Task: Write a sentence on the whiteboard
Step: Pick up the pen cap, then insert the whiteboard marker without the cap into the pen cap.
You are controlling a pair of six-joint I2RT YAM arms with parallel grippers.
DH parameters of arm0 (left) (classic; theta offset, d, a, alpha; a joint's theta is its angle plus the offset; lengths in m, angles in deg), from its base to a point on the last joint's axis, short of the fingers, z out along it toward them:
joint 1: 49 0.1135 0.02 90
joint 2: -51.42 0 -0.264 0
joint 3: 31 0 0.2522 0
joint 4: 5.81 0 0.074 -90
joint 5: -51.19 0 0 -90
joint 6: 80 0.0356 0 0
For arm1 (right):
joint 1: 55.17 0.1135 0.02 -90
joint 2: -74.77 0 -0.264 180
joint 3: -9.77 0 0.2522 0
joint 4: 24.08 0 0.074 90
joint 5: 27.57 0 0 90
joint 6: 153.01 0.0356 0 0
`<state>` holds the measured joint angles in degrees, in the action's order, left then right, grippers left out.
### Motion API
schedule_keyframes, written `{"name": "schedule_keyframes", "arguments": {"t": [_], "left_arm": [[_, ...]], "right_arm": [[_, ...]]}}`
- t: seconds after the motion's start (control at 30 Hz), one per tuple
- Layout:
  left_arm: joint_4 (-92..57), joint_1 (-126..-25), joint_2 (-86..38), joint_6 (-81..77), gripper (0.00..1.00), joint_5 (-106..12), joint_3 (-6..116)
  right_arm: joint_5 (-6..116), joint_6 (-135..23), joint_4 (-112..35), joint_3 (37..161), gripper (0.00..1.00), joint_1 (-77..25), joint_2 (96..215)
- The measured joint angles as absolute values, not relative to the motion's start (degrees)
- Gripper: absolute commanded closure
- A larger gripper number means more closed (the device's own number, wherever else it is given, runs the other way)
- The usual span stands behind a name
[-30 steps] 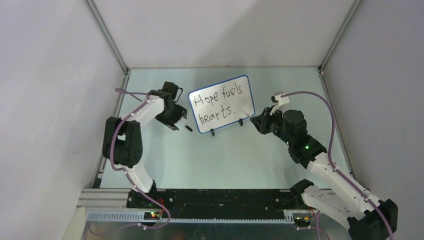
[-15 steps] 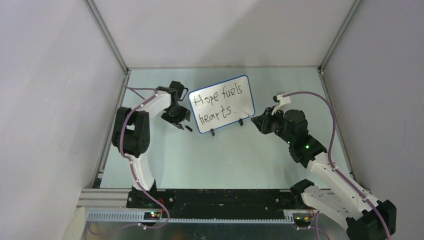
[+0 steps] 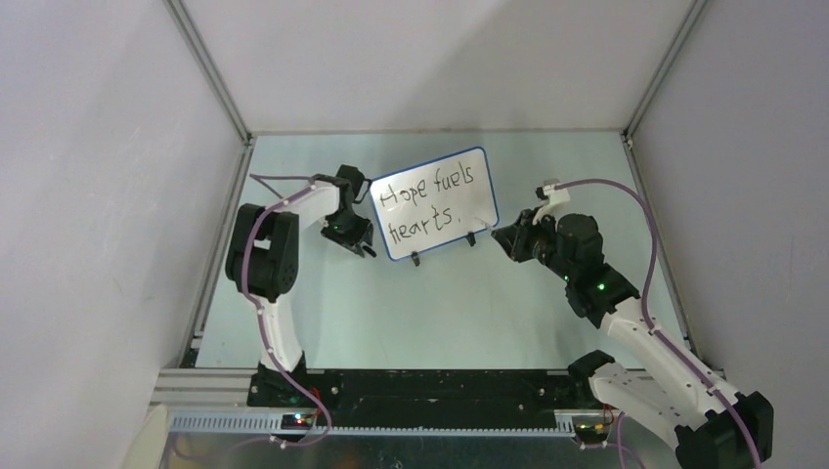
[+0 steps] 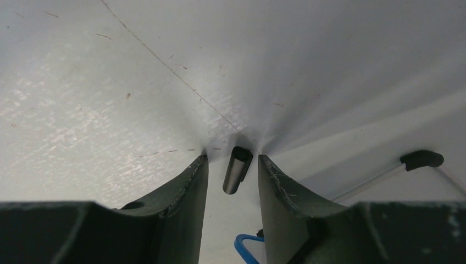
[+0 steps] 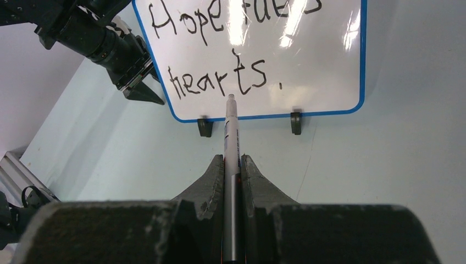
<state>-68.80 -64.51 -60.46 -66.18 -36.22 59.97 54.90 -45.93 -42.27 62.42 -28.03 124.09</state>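
Blue-framed whiteboard (image 3: 477, 203) is standing upright at frame centre, turned slightly askew; sentence (image 3: 422, 227) "Hope fuels hearts." is showing in two black lines.

Your left end effector (image 4: 232, 159) points down at the desk (image 4: 110, 82), its two dark fingers (image 4: 184, 190) standing apart. Between their tips lies a small dark cap (image 4: 237, 170), with a sliver of pale desk showing on either side of it, so neither finger presses it. Fine scratches run across the desk. Low between the fingers you see a blue rounded corner of the whiteboard (image 4: 245, 240), and off to the side one black clip foot (image 4: 422, 159).
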Motion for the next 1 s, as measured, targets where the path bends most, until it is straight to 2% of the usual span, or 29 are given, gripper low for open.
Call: {"name": "schedule_keyframes", "arguments": {"t": [0.1, 0.17, 0.2, 0.27, 0.53, 0.7, 0.83, 1.0], "left_arm": [[-68.6, -64.7, -61.2, -66.6, 0.65, -36.4, 60.0], [-68.6, -64.7, -61.2, -66.6, 0.78, -36.5, 60.0], [-68.5, -64.8, -61.2, -66.8, 0.9, -36.5, 59.9], [-68.1, -64.8, -61.2, -67.6, 0.99, -36.6, 59.6], [-64.6, -64.5, -53.1, -68.5, 1.0, -35.6, 49.9], [-65.7, -63.3, -38.0, -66.9, 1.0, -33.3, 40.5], [-64.2, -63.1, -24.2, -65.4, 1.0, -33.1, 37.9], [-56.2, -63.1, -11.1, -67.2, 1.0, -37.6, 33.1]], "right_arm": [[54.6, -45.8, -42.3, 62.0, 1.0, -28.2, 124.1], [54.4, -45.8, -42.3, 61.9, 1.0, -28.4, 124.1], [54.4, -45.7, -42.3, 61.9, 1.0, -28.4, 124.1], [54.3, -45.6, -42.2, 61.9, 1.0, -28.6, 124.1], [53.1, -45.6, -42.2, 61.8, 1.0, -28.9, 124.2], [50.0, -45.5, -41.8, 61.8, 1.0, -28.9, 124.1], [47.2, -45.0, -39.8, 61.8, 1.0, -28.0, 124.2], [48.0, -45.7, -34.8, 61.8, 1.0, -18.4, 125.1]]}}
